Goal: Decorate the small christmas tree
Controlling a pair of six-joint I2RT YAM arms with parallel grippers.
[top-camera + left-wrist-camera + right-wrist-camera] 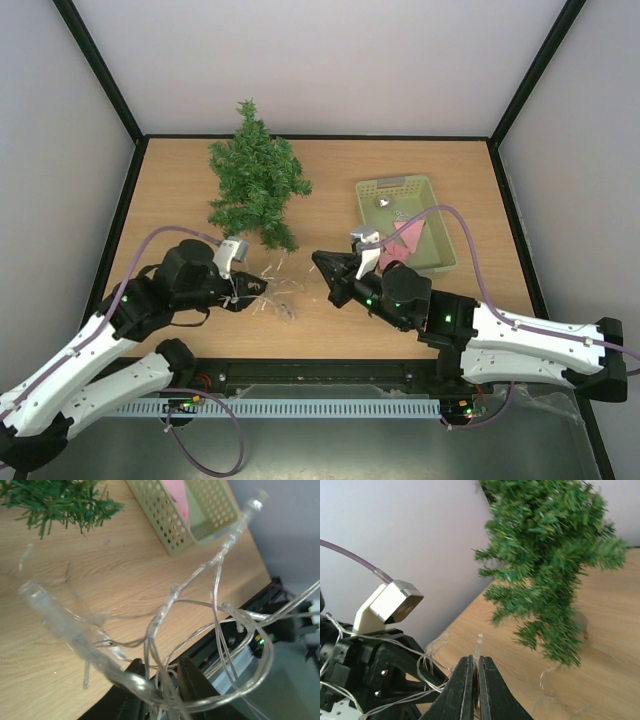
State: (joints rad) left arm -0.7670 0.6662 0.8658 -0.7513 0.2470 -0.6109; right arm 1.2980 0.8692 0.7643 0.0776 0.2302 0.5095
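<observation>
The tree point(256, 185) stands upright at the far side of the worktop point(335, 185), left of centre. Nearer the arms, a tangle of clear lights point(278, 295) lies between the two pincers, apart from the tree. The left pincer point(242, 298) sits at the tangle's left end; in its wrist view its fingers point(132, 692) stand narrowly apart with several strands bunched between them, and I cannot tell whether they pinch the wire. The right pincer point(320, 264) points at the tangle from the right, shut tight; a strand rises right at its tips, gripped or not I cannot tell. Right of the tree, well apart, a green basket point(361, 205) holds something pink point(408, 238)
</observation>
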